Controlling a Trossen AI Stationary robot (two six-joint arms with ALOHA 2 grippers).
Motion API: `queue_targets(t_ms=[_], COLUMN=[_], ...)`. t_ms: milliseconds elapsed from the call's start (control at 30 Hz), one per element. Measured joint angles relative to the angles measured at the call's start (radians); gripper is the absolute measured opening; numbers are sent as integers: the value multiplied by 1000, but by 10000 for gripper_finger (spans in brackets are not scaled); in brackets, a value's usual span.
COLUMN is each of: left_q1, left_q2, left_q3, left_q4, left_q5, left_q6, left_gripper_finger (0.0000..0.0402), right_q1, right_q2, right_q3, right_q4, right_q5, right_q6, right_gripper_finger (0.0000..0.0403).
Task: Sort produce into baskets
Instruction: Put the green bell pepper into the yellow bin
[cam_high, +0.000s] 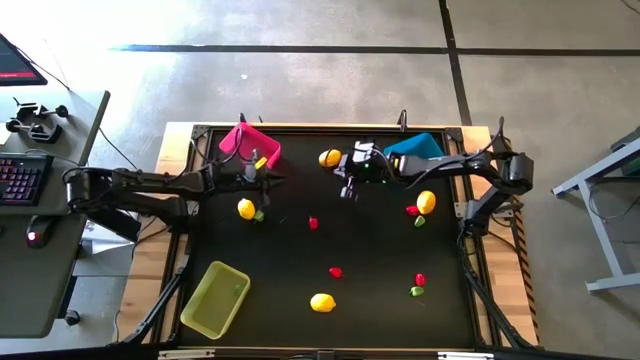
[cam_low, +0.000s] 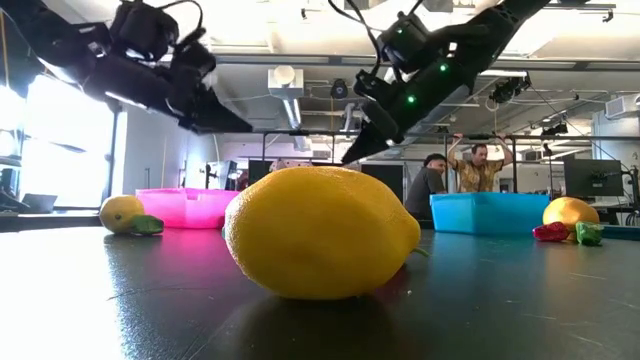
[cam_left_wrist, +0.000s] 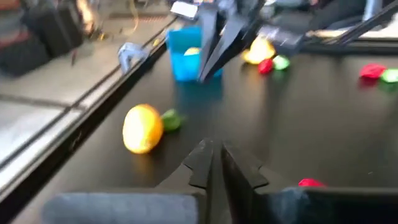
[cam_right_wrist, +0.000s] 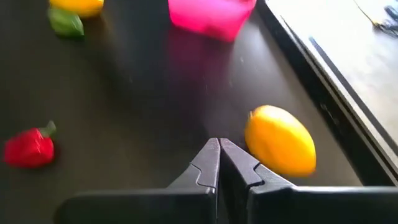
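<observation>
On the black table lie several yellow lemons (cam_high: 246, 208) (cam_high: 330, 157) (cam_high: 426, 201) (cam_high: 322, 302), small red pieces (cam_high: 313, 223) (cam_high: 336, 271) and small green pieces (cam_high: 259, 215) (cam_high: 416, 291). The pink basket (cam_high: 250, 143) stands far left, the blue basket (cam_high: 415, 148) far right, the yellow-green basket (cam_high: 214, 297) near left. My left gripper (cam_left_wrist: 211, 158) is shut and empty, above the table just near of the pink basket (cam_high: 268, 180). My right gripper (cam_right_wrist: 219, 155) is shut and empty, above the table beside the far lemon (cam_right_wrist: 280, 140).
A wooden frame (cam_high: 175, 160) borders the table. In the low view the near lemon (cam_low: 320, 232) fills the foreground. People stand in the room behind the blue basket (cam_low: 490, 212). A desk with a keyboard (cam_high: 20, 180) stands left of the table.
</observation>
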Motion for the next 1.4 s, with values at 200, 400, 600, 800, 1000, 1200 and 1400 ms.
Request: queue_targets(t_ms=[200,400,600,800,1000,1200,1400], left_q1=[-89,-140,-187,-227,-235,-235,-234], left_q2=[0,0,1,1,1,1,1], left_q3=[-24,-115,-163,-175,-175,-175,-175], left_q4=[119,293,311,334,332,332,331], left_q5=[0,0,-1,-5,-13,-13,-13], left_q6=[58,58,58,51,33,25,29], left_gripper_finger=[3,0,0,0,0,0,0], right_q1=[76,166,279,405,493,575,618], right_q2=[-64,-122,-125,-125,-125,-115,-83], right_q3=[0,0,0,0,27,31,30], right_q4=[-91,-187,-352,-487,-767,-1077,-1333], right_q5=[150,201,201,235,233,240,212], right_q6=[28,137,298,547,1001,1542,2037], right_gripper_finger=[1,1,1,49,133,168,169])
